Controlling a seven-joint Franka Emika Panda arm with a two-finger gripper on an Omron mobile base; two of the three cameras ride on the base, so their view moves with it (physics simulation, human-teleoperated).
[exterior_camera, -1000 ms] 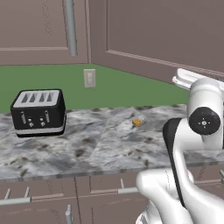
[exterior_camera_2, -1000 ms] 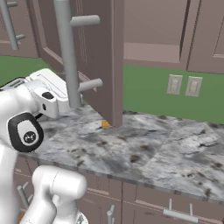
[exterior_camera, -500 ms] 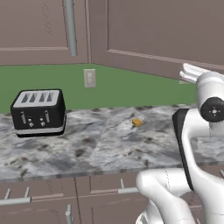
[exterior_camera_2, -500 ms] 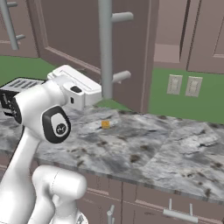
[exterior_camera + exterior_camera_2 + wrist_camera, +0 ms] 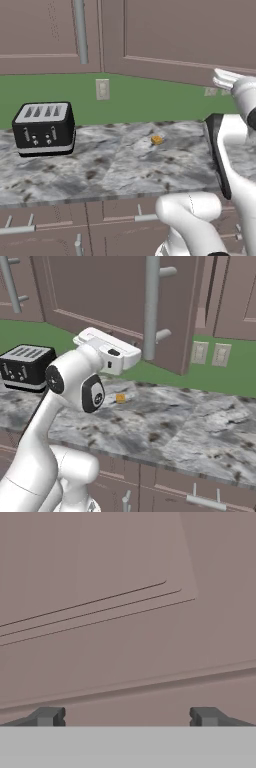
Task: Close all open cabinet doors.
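Note:
One mauve-brown cabinet door [image 5: 100, 291] with a long silver bar handle [image 5: 151, 306] hangs ajar above the counter, a dark gap [image 5: 209, 291] still showing at its free edge. My gripper [image 5: 134, 355] sits against the door's lower face, left of the handle's lower end in the right base view. In the hand view the door's recessed panel [image 5: 100, 587] is very close, and my gripper [image 5: 127, 717] is open with nothing between its fingertips [image 5: 47, 716]. In the left base view the hand [image 5: 225, 79] reaches the same door [image 5: 175, 35] at its lower right. The neighbouring door [image 5: 45, 30] looks shut.
A black toaster [image 5: 44, 127] stands at the left of the granite counter [image 5: 115, 170]. A small orange piece [image 5: 157, 140] lies mid-counter. Wall outlets [image 5: 200, 352] are on the green backsplash. Drawer fronts [image 5: 200, 496] run below the counter edge.
The open door has swung toward the cabinet, to the right in the right base view, and my arm and hand have followed it while staying against it.

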